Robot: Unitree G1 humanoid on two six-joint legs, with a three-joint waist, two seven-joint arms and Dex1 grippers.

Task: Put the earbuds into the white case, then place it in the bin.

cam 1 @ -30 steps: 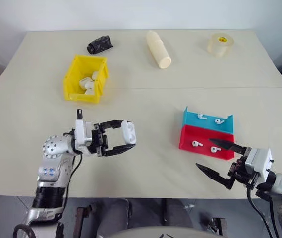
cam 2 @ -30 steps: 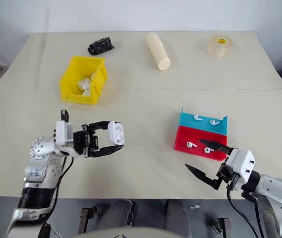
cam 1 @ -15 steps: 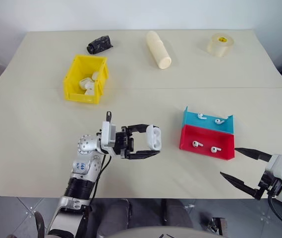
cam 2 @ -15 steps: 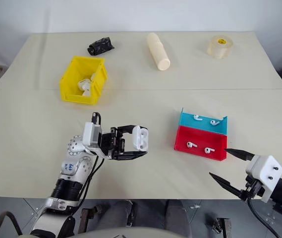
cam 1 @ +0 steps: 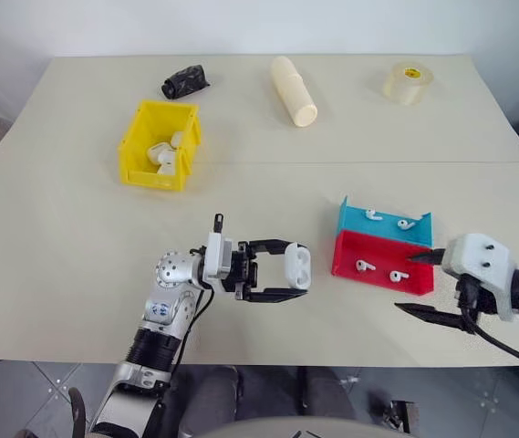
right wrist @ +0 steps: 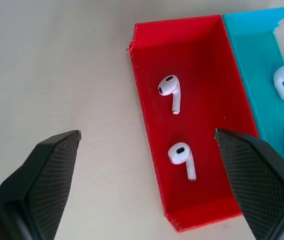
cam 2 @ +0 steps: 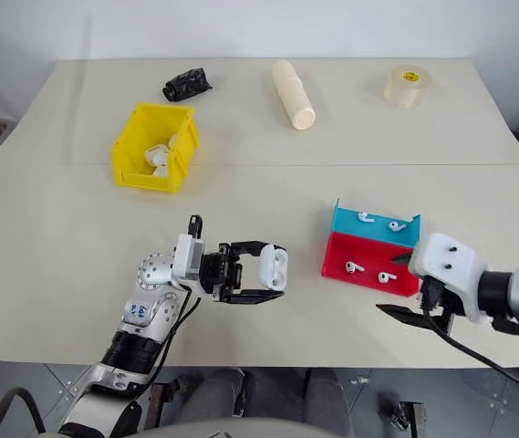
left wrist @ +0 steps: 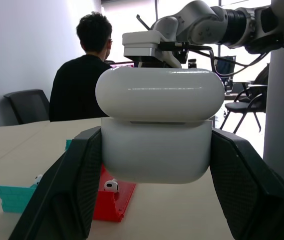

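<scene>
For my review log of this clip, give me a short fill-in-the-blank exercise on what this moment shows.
1. The left gripper is shut on the white ____.
2. The red tray holds ____ earbuds.
3. The right gripper hangs open over the ____ tray.
4. The bin on the table is coloured ____.

Missing words: case; two; red; yellow

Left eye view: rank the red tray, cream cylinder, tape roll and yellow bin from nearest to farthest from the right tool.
Measured from the right tool:
1. Red tray, right beside it, at the table's near right.
2. Tape roll, far right corner.
3. Cream cylinder, far middle.
4. Yellow bin, far left.
</scene>
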